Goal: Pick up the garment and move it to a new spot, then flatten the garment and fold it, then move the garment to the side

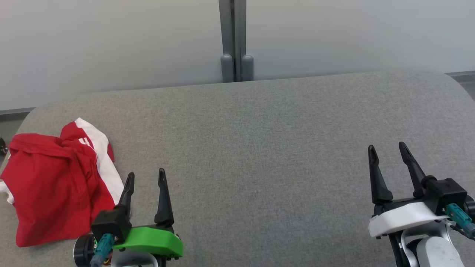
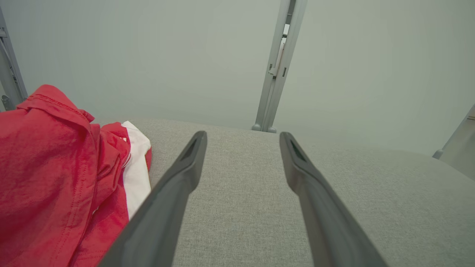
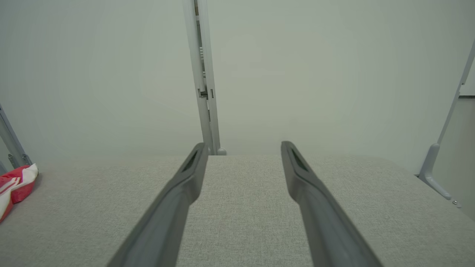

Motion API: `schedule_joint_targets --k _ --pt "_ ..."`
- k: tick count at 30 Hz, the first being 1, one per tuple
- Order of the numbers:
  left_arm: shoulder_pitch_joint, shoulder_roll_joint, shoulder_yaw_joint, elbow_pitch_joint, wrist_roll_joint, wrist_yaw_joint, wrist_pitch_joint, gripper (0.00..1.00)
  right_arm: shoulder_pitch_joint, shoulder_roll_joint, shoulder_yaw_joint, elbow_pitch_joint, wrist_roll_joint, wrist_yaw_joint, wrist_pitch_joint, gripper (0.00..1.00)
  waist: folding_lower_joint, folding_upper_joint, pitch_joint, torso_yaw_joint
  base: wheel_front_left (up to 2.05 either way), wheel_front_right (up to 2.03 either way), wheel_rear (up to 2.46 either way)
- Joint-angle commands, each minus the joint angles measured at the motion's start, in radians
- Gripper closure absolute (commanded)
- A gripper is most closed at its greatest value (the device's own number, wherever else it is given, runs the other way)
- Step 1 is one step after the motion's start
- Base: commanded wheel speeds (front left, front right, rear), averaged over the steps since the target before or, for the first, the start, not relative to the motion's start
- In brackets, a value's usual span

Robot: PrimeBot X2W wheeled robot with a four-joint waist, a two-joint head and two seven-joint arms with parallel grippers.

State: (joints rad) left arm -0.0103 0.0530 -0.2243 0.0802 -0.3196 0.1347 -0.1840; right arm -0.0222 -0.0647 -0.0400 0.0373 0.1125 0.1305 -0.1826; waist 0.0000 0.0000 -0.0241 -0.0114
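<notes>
Your garment (image 1: 55, 181), red with a white panel, lies crumpled at the left end of the grey counter (image 1: 259, 141). Your left gripper (image 1: 146, 173) sits just beside its right edge, fingers spread and holding nothing; you cannot tell whether the outer finger brushes the cloth. Your right gripper (image 1: 386, 146), also spread and empty, is well apart from it, over the counter's right side.

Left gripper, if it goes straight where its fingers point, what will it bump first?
Probably nothing soon: the open left gripper points across bare grey fabric surface toward the pale wall. The crumpled red-and-white garment lies left of that line.
</notes>
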Motion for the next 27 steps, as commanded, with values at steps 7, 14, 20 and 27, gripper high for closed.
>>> schedule_joint_targets --k 7,14,20,27 --pt "-0.012 0.033 -0.054 0.009 0.1 0.033 -0.023 0.0 0.012 -0.002 0.012 -0.02 -0.098 0.0 -0.024 0.0 0.0 0.0 -0.003 -0.001 0.0 0.0 0.0" --pt "-0.012 0.033 -0.078 0.009 0.121 0.063 -0.037 0.0 0.018 0.003 0.007 -0.028 -0.131 0.0 -0.038 0.0 0.0 0.0 -0.006 -0.002 0.0 0.0 0.0" --pt "0.005 0.016 -0.067 0.004 0.116 0.037 -0.049 0.0 0.026 0.011 -0.005 -0.031 -0.073 0.0 -0.051 0.0 0.0 0.0 -0.008 -0.001 0.0 0.0 0.0" --pt "0.024 0.0 -0.035 0.052 0.076 -0.016 -0.061 0.0 0.038 0.014 0.001 -0.01 -0.003 0.0 -0.062 0.0 0.0 0.0 -0.012 -0.001 0.0 0.0 0.0"
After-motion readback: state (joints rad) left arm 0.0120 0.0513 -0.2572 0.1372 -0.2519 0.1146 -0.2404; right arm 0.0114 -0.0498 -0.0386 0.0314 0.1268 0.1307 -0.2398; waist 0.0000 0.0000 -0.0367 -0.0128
